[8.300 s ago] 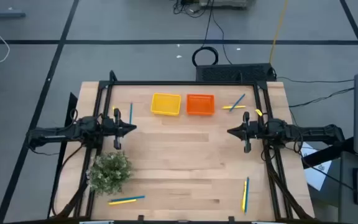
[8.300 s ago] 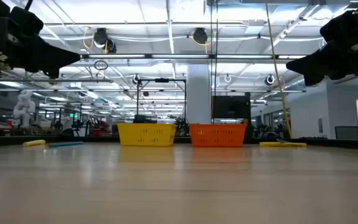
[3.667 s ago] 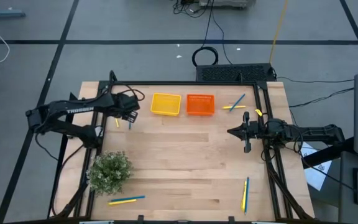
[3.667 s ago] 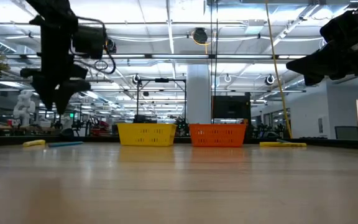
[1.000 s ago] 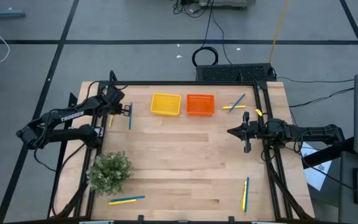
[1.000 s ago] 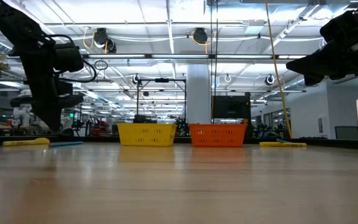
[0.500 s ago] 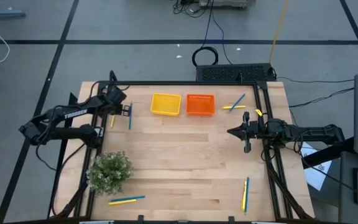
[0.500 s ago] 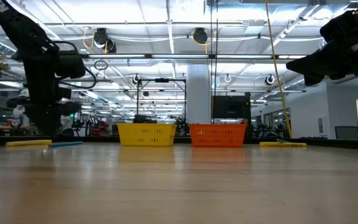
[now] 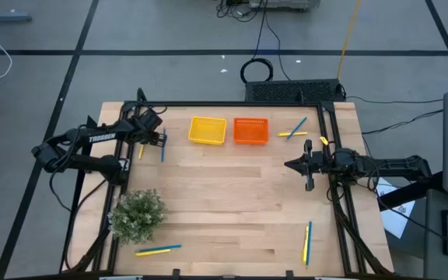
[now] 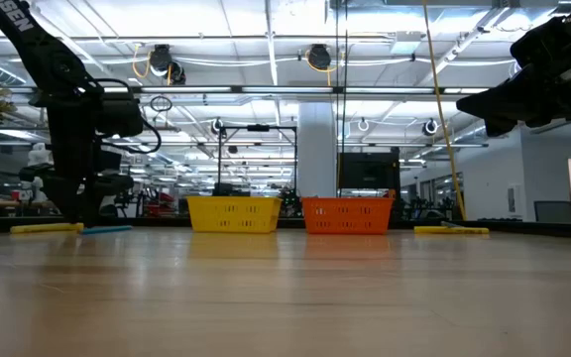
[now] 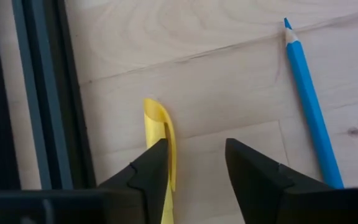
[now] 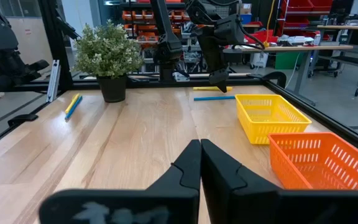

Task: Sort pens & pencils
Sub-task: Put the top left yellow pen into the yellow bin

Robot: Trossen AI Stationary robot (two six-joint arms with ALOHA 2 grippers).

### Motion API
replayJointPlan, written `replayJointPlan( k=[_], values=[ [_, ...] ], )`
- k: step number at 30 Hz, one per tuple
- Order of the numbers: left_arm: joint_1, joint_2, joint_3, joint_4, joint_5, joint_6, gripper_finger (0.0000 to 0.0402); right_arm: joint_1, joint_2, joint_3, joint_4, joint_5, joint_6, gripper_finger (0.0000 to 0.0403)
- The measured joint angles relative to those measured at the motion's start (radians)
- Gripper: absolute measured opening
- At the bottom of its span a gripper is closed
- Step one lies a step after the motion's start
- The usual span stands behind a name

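Directly below the left pincer, fingers apart and empty, the yellow pen lay on the table, offset under one finger, long axis along the approach; the right pincer was closed.

The left gripper pointed down at the table's far-left edge, its fingers parted. The right gripper hung raised at the right side, fingers pressed together.
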Motion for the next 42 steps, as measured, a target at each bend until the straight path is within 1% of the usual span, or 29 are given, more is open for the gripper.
replayJointPlan(
  k=[2,6,11,13,16,23,25,35,42],
  values=[
    [0.001,0.005,0.000,0.003,0.009,0.005,0.0157,0.000,0.000,0.000,0.000,0.000,0.000,0.0000],
    [0.000,0.004,0.000,0.000,0.057,0.050,0.0156,0.000,0.000,0.000,0.000,0.000,0.000,0.0000],
    [0.000,0.003,0.000,-0.025,0.058,0.052,0.0156,0.000,0.000,0.000,0.000,0.000,0.000,0.0000],
    [0.000,0.003,0.000,-0.027,0.055,0.049,0.0150,0.000,0.000,0.000,0.000,0.000,0.000,0.0000],
    [-0.001,0.004,-0.001,-0.034,0.032,0.045,0.0123,0.000,0.000,0.000,0.000,0.000,0.000,0.0000],
    [0.000,0.005,-0.003,-0.040,-0.009,0.046,0.0026,0.000,0.000,0.000,0.000,0.000,0.000,0.0000],
    [0.000,0.005,-0.003,-0.040,-0.013,0.045,0.0007,0.000,0.000,0.000,0.000,0.000,0.000,0.0000],
    [0.000,-0.009,-0.004,-0.043,0.004,0.068,0.0002,0.000,0.000,0.000,0.000,0.000,0.000,0.0000],
    [-0.001,-0.073,-0.004,-0.042,0.040,0.068,0.0001,0.000,0.000,0.000,0.000,0.000,0.000,0.0000]
  ],
)
